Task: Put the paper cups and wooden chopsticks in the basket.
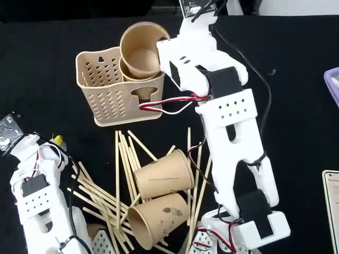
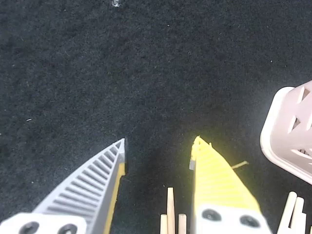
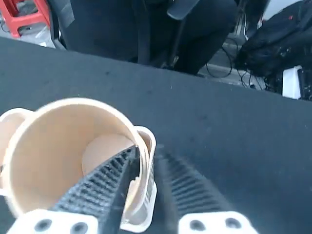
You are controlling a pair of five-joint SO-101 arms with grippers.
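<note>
A beige slotted basket (image 1: 114,92) stands at the back of the black table. My right gripper (image 1: 163,43) is shut on the rim of a paper cup (image 1: 140,50), held upright over the basket's right compartment, where another cup (image 1: 126,70) sits below it. In the right wrist view one finger (image 3: 105,183) is inside the cup (image 3: 58,151) and the other is outside its wall. Two more paper cups (image 1: 164,174) (image 1: 158,218) lie on their sides among several scattered wooden chopsticks (image 1: 117,174). My left gripper (image 2: 160,141) (image 1: 50,140) is open low over bare table, with chopstick ends (image 2: 170,214) between its fingers' bases.
A purple object (image 1: 332,84) sits at the right edge and a flat card (image 1: 331,201) lies lower on the same side. The basket's corner (image 2: 290,139) is near the left gripper's yellow finger (image 2: 214,180). Red and white cables (image 1: 169,103) hang beside the basket.
</note>
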